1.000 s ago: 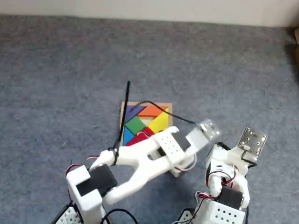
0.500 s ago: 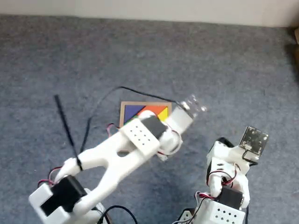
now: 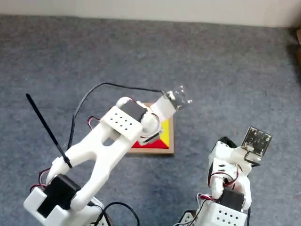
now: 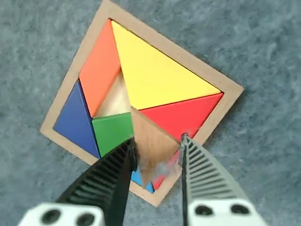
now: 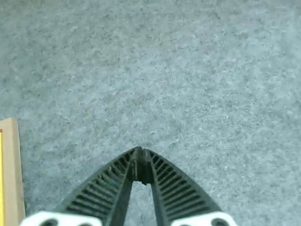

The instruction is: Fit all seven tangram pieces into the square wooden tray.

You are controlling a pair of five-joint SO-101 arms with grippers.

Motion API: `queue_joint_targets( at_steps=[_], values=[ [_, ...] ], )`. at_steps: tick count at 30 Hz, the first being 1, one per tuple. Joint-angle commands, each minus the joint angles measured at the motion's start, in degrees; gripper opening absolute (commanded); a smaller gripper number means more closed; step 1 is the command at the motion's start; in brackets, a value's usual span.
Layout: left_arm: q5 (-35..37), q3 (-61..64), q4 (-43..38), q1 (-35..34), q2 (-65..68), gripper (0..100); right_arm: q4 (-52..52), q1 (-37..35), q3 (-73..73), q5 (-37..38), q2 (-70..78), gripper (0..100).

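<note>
The square wooden tray (image 4: pixel 225 96) lay on the grey carpet (image 3: pixel 235 70), just below the centre of the high view, where the left arm (image 3: pixel 108 141) covered most of it. Inside it, a large yellow triangle (image 4: pixel 155 75) filled one side, with a red triangle (image 4: pixel 188 113) touching one of its short edges. An orange piece (image 4: pixel 101 66) lay along the yellow triangle's other edge, a dark blue triangle (image 4: pixel 73 120) sat in the neighbouring corner, and a green square (image 4: pixel 110 134) lay beside it. A sliver of a light blue piece (image 4: pixel 141 181) showed near the rim. Between the orange piece, the yellow triangle and the green square, a small triangular gap (image 4: pixel 115 99) showed the tray's bare wood.

The left gripper (image 4: pixel 158 140) was clamped narrowly on a brown, wood-faced triangular piece (image 4: pixel 148 129), one finger on each side. The piece was held over the seam between the green square and the red triangle, with its point next to the gap.

The right gripper (image 5: pixel 140 157) had its fingertips pressed together with nothing between them, over bare carpet. The right arm (image 3: pixel 230 183) was folded at the lower right of the high view, well apart from the tray.
</note>
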Motion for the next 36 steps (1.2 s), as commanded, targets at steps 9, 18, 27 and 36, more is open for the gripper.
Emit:
queue_joint_targets(
  at_steps=[9, 18, 27, 36],
  values=[
    [4.0, -5.9, 0.4, -6.7, -3.1, 25, -1.3, 0.3, 4.9, 0.0, -0.3, 0.5],
    [4.2, -2.4, 4.2, -4.2, -2.5, 21, -1.3, 0.3, 4.9, 0.0, -0.3, 0.5],
    [10.1, 11.9, -15.2, -3.6, -2.5, 21, -1.3, 0.3, 5.0, 0.0, -0.3, 0.5],
    [12.2, 14.3, -19.4, -3.6, 0.4, 21, -1.3, 0.3, 5.0, 0.0, -0.3, 0.5]
  ],
)
